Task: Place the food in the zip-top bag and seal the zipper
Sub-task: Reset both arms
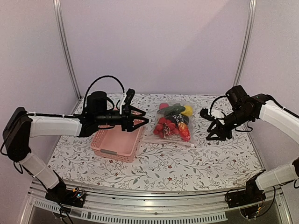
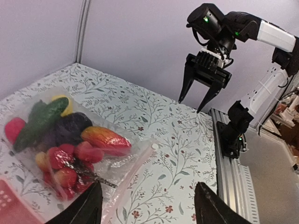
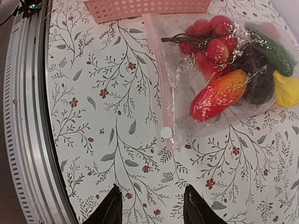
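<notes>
While the left gripper [image 1: 141, 122] hangs spread-fingered above the pink basket [image 1: 114, 145] and the right gripper [image 1: 215, 136] gapes well apart from it, the zip-top bag [image 1: 152, 134] holding food [image 1: 172, 123] lies just beside the basket, zipper [image 1: 170, 140] running straight away from it.

You have a table [image 1: 187, 163] whose white top is printed with leafy sprigs and small red flowers; plain lavender walls [image 1: 154, 42] close it in behind and at both sides; slim metal posts [image 1: 65, 46] rise at the back corners; an aluminium rail [image 1: 154, 212] runs along the near edge; the light is soft and even.
</notes>
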{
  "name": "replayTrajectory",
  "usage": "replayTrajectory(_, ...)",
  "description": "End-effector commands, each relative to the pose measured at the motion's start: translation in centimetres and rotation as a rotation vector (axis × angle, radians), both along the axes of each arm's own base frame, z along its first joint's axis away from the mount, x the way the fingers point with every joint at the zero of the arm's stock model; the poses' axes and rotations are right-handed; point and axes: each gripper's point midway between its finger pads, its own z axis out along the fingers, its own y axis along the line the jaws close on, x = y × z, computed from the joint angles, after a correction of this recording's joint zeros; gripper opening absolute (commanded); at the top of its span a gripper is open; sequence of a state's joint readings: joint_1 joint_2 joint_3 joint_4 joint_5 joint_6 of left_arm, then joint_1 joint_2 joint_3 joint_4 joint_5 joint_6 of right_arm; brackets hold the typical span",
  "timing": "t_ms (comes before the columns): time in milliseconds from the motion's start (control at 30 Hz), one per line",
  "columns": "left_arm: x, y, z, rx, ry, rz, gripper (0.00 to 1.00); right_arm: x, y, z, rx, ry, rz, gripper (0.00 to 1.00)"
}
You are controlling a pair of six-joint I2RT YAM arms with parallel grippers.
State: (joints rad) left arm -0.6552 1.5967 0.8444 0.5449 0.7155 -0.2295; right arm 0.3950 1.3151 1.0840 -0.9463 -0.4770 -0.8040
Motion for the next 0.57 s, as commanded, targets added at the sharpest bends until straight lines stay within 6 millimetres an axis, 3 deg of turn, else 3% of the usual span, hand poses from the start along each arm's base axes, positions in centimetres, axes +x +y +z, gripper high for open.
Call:
replayTrajectory(0,3.0,3.4,2.0,0.202,-0.161,0.236,0.67,2.3,-0.2,7.6,0.167,-0.205,-0.120,0.46)
replayTrajectory(100,5.7,6.1,6.1,0.247,-0.301,0.435,0.68,5.6,-1.3,13.0,0.260,-0.356,-0.249,0.49)
replayTrajectory(133,6.6,7.3,7.6,0.249,-0.327,0.507,0.70,6.8,-2.0,14.9,0.298,-0.390,-0.320,0.54)
replayTrajectory(300,9.5,13.6,15.3,0.222,-0.381,0.837,0.88,11.4,-6.7,23.8,0.470,-0.573,-0.685,0.98)
replayTrajectory(333,9.7,14.4,16.4,0.215,-0.381,0.879,0.96,11.7,-7.2,24.9,0.513,-0.577,-0.753,0.99)
replayTrajectory(400,9.9,15.4,18.3,0.189,-0.388,0.917,1.00,12.2,-7.9,25.8,0.545,-0.592,-0.810,0.98)
replayTrajectory(533,9.8,15.6,17.4,0.212,-0.362,0.914,1.00,13.0,-8.2,25.5,0.570,-0.596,-0.855,0.99)
